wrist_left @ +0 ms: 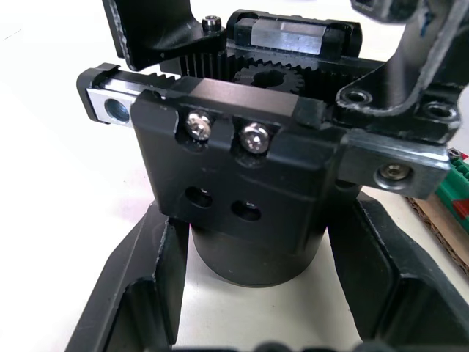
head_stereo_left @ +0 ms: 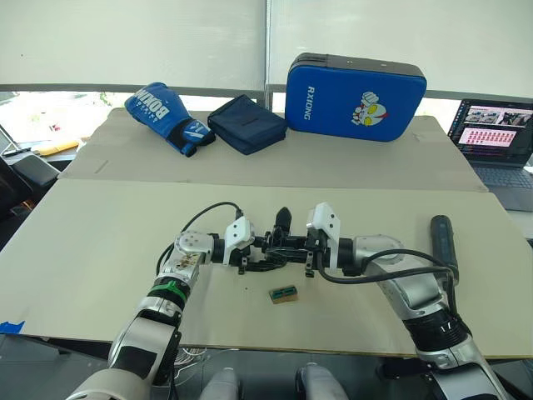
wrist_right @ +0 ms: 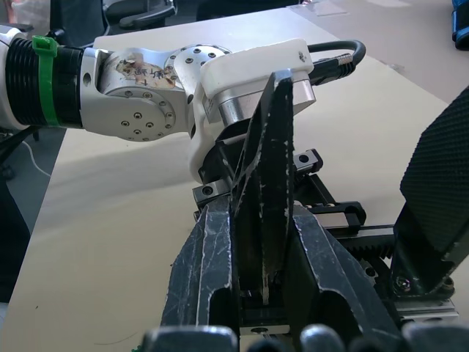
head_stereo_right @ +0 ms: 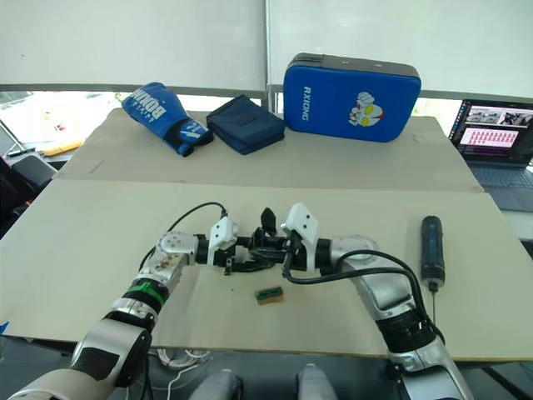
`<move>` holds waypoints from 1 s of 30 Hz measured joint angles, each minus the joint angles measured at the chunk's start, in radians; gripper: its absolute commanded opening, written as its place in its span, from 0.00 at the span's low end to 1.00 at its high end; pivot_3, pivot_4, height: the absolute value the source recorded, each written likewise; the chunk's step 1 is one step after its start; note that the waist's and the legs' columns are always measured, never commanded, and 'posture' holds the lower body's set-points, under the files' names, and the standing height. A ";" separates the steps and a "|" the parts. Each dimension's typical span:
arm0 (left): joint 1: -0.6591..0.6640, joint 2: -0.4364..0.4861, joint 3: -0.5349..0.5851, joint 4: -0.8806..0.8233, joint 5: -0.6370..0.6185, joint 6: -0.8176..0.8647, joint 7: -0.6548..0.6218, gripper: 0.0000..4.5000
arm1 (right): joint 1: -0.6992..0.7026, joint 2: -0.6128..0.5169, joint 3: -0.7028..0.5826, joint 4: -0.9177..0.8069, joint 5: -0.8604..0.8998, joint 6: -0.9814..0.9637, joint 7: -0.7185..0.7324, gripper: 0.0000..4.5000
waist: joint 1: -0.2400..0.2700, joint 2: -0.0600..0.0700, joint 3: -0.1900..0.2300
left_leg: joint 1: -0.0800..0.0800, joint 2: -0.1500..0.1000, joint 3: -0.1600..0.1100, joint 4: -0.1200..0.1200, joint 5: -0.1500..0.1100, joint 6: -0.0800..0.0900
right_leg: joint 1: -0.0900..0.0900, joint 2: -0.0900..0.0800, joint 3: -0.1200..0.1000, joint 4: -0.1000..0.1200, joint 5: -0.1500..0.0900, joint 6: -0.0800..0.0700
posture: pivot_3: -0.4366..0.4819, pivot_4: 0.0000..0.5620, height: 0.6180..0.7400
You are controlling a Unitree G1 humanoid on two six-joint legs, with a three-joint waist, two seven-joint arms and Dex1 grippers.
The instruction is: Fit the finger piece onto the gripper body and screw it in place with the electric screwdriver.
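Both arms meet over the middle of the table (head_stereo_left: 100, 225), a little toward its near edge, with the gripper body (head_stereo_left: 279, 242) between them. The left gripper (head_stereo_left: 250, 250) has its two black fingers spread around the round base of the gripper body; in the left wrist view the fingers (wrist_left: 139, 293) flank the base closely, though I cannot tell whether they actually press it. That looks like bracing, so the assembly stays put while the other arm works.

The right gripper (wrist_right: 260, 293) is closed on the finger piece (wrist_right: 267, 183), holding it upright and pressing its blocky end down at the toothed slide on top of the gripper body. I would judge the fitting step is in progress, the piece close to seated.

The electric screwdriver (head_stereo_right: 430, 242) lies by itself near the table's right edge, close beside the right arm, untouched and waiting for the screwing step. A small green-and-brown block (head_stereo_left: 283, 293) sits on the table just nearer the front edge than the grippers; I cannot tell what it is.
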 measured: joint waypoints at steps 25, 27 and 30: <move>0.010 0.006 0.002 -0.009 -0.004 0.026 0.007 0.51 | -0.054 0.038 -0.012 0.048 0.013 -0.040 -0.004 0.92 | -0.004 0.000 -0.003 | 0.009 0.001 0.000 -0.002 0.000 0.000 | 0.008 0.001 0.000 -0.002 0.000 0.000 | 0.48 0.27 1.00; 0.010 0.006 0.003 -0.009 -0.005 0.028 0.008 0.51 | -0.051 0.038 -0.013 0.046 0.017 -0.055 0.020 1.00 | -0.005 0.000 -0.003 | 0.009 0.001 0.000 -0.002 0.000 0.000 | 0.008 0.000 0.000 -0.002 0.000 0.000 | 0.48 0.27 1.00; 0.010 0.006 0.002 -0.008 -0.005 0.028 0.012 0.51 | -0.049 0.044 -0.031 0.037 0.033 -0.088 0.036 1.00 | -0.005 0.000 -0.003 | 0.009 0.001 0.000 -0.002 0.000 0.000 | 0.008 0.000 0.000 -0.002 0.000 0.000 | 0.48 0.27 1.00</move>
